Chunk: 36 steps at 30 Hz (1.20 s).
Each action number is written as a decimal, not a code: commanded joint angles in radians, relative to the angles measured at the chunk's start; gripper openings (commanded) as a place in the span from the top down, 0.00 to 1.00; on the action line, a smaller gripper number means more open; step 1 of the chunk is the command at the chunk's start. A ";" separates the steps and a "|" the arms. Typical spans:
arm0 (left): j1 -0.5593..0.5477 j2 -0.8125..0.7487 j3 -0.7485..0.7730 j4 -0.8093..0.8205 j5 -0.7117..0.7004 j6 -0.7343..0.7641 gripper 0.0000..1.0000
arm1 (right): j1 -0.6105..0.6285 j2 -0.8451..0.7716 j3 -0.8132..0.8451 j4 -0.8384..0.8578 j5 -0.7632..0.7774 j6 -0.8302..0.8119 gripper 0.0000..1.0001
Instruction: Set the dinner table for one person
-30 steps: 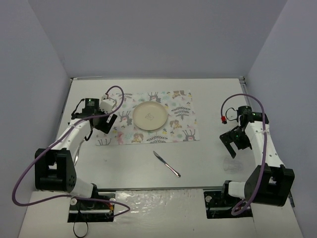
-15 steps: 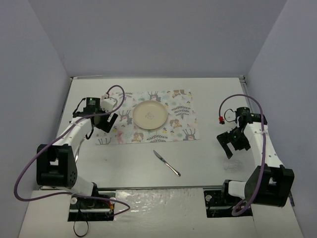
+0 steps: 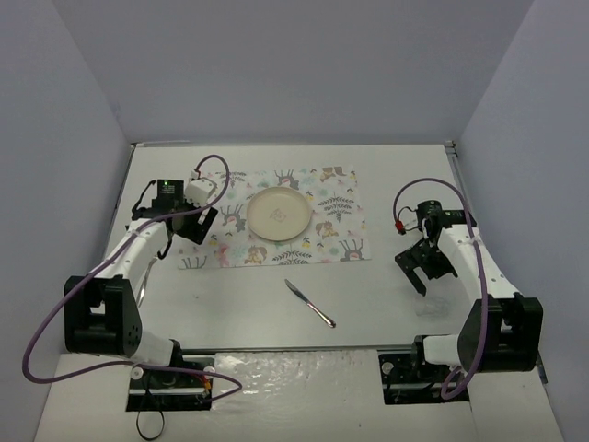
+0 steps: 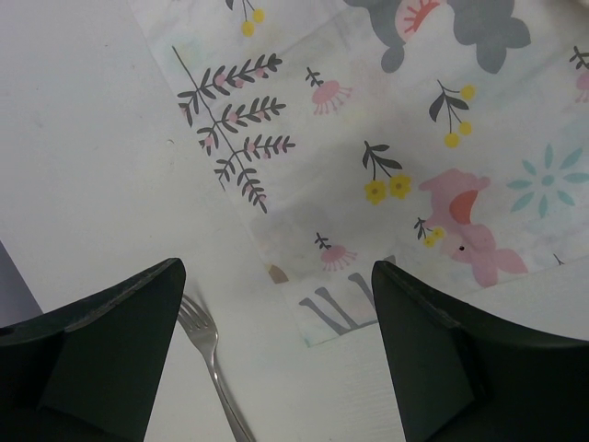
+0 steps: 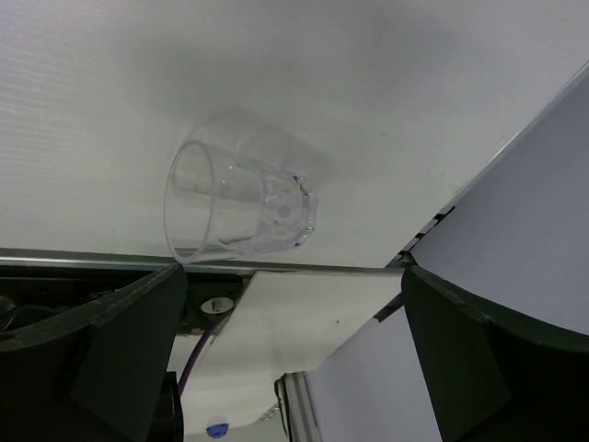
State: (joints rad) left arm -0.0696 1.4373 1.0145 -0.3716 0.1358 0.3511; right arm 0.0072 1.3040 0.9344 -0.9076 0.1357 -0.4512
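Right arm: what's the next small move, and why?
Probably ease the right pincer toward the clear glass. Its jaws stand open and empty. In the wrist view the glass sits framed between its fingers, by the near edge of the dinner table and well apart from the placemat and plate.

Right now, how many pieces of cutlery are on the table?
2. A knife lies on the bare table in front of the mat; a fork lies beside the mat's corner, below the left claw. Others may be hidden from view.
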 commanded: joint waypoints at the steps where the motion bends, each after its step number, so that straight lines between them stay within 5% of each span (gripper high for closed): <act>1: 0.005 -0.076 0.047 0.001 -0.001 -0.012 0.20 | 0.030 0.013 0.007 0.003 0.115 0.071 0.00; 36: 0.005 0.020 0.038 0.051 -0.014 -0.018 0.20 | 0.153 0.033 -0.014 -0.065 0.081 -0.092 0.00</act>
State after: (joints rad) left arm -0.0696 1.4603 1.0145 -0.3607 0.1307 0.3439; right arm 0.1074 1.3290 0.9491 -0.9092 0.2096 -0.4936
